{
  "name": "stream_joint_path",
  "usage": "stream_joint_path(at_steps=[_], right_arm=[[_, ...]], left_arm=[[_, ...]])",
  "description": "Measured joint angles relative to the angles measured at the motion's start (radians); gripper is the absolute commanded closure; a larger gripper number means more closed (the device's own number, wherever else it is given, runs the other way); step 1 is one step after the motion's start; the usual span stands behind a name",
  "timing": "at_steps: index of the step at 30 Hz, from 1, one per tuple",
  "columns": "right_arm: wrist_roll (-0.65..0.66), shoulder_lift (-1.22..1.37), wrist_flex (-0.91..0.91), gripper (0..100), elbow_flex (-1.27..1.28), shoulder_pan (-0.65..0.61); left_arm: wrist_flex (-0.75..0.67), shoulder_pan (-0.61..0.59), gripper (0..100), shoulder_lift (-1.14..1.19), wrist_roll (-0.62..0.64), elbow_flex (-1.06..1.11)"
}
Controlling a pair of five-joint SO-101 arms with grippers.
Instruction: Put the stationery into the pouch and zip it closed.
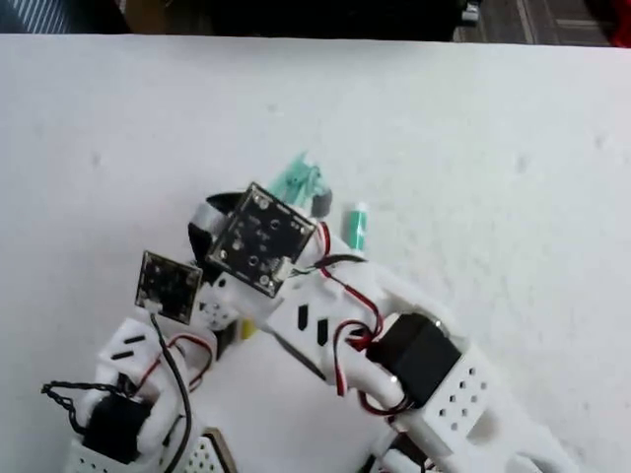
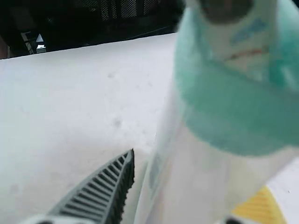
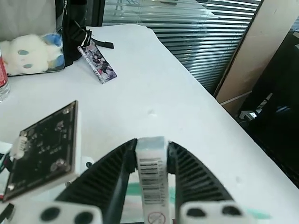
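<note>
Clamping a white barcoded stick [image 3: 152, 181] between its jaws, the right gripper [image 3: 152, 145] is holding it above the table [image 1: 493, 148], well inside its edges. Whether the left gripper [image 2: 135, 186] is grasping anything, I cannot tell. Stowing and zipping are, I judge, both waiting.

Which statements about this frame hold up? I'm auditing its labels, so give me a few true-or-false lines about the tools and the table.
1. The right tool is shut on a white barcoded stick. True.
2. A soft toy sits on the table. True.
3. The table is dark wood. False: its surface is white.
4. The white barcoded stick lies loose on the table. False: it is clamped between the right tool's fingers.
</note>
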Motion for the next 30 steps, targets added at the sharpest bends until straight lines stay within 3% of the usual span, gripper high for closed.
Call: stream_joint_path(at_steps=[12,22,30], right_arm=[[0.0,-0.184,-0.006,98.1,0.068,0.063],[0.0,-0.284,-0.334,98.2,0.373,0.071],[0.0,-0.163,-0.503,98.2,0.394,0.071]], left_arm=[[0.0,0.002,68,0.0,0.0,0.0],[0.0,-0.003,68,0.0,0.0,0.0],[0.0,-0.003,68,0.0,-0.002,0.0]])
